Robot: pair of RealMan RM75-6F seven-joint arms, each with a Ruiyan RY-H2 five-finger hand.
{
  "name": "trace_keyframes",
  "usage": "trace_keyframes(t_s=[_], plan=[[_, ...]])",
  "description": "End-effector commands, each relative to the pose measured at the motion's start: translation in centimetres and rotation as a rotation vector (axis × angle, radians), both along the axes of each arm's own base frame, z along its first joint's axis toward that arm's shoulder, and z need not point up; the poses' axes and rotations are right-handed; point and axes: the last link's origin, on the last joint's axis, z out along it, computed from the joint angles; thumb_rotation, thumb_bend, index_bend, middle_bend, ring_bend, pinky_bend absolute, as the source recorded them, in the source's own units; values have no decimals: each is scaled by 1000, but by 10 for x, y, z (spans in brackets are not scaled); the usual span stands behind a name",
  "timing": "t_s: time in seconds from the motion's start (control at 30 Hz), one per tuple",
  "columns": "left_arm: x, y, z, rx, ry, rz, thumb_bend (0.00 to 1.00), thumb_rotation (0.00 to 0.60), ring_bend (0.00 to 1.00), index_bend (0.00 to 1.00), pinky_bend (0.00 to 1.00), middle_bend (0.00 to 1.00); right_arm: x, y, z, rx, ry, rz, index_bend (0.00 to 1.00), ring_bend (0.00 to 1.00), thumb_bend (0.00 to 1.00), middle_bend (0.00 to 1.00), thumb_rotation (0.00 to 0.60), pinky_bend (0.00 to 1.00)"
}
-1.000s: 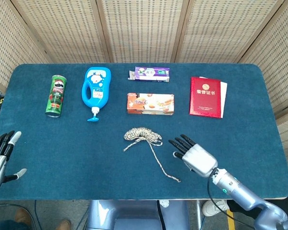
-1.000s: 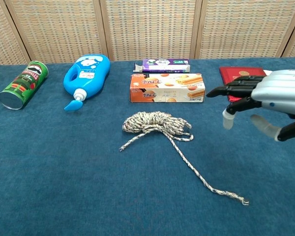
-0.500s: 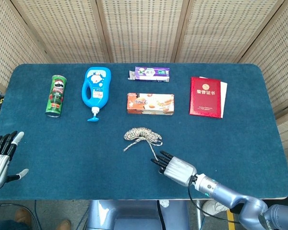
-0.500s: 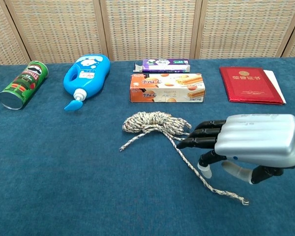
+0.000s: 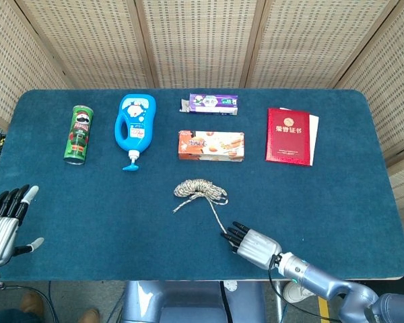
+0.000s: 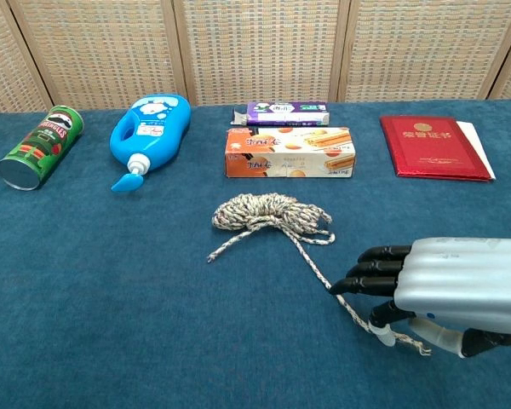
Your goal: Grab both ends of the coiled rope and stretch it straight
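Broadly, the blue tabletop (image 5: pixel 337 202) carries everything, with a row of goods along its far edge. Largest among them is the blue bottle (image 5: pixel 135 128) lying on its side toward the far left, then the red booklet (image 5: pixel 287 135) toward the far right, the green can (image 5: pixel 78 133) nearest the left edge, the orange box (image 5: pixel 211 145) at the middle and the purple packet (image 5: pixel 213 102) just beyond it.

Near the front edge, the right hand (image 6: pixel 447 285) lies low over the loose tail of the rope (image 5: pixel 200 189), its dark fingers (image 6: pixel 376 268) extended side by side and pointing toward the coil; whether they have closed on the strand I cannot tell (the thumb sits right at the tail's frayed end). The coil itself rests at the tabletop's middle, just in front of the orange box, with a short end trailing left.

At the front left corner, the left hand (image 5: pixel 5 225) hovers off the edge, fingers spread apart and holding nothing.
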Motion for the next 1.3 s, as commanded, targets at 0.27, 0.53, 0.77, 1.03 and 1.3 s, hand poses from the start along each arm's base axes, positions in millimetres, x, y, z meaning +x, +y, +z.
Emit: trace_keyframes(t_s=[0.27, 0.53, 0.77, 1.03, 1.3], plan=[[1, -1, 1, 5, 0, -4, 0, 600, 0, 0, 0, 0, -14, -1, -2, -32, 27, -19, 401, 0, 786, 0, 600, 0], [-1, -1, 3, 11, -10, -1, 0, 600, 0, 0, 0, 0, -25, -11, 3, -111, 67, -41, 401, 0, 786, 0, 600, 0], [-3, -1, 3, 10, -16, -3, 0, 600, 0, 0, 0, 0, -21, -32, 20, -242, 72, -67, 401, 0, 786, 0, 600, 0], [-5, -1, 2, 3, -19, -5, 0, 600, 0, 0, 0, 0, -18, -35, 27, -303, 21, -168, 371, 0, 545, 0, 600, 0], [-8, -2, 4, 9, -22, -1, 0, 600, 0, 0, 0, 0, -11, -39, 22, -287, -112, -297, 360, 0, 387, 0, 600, 0]])
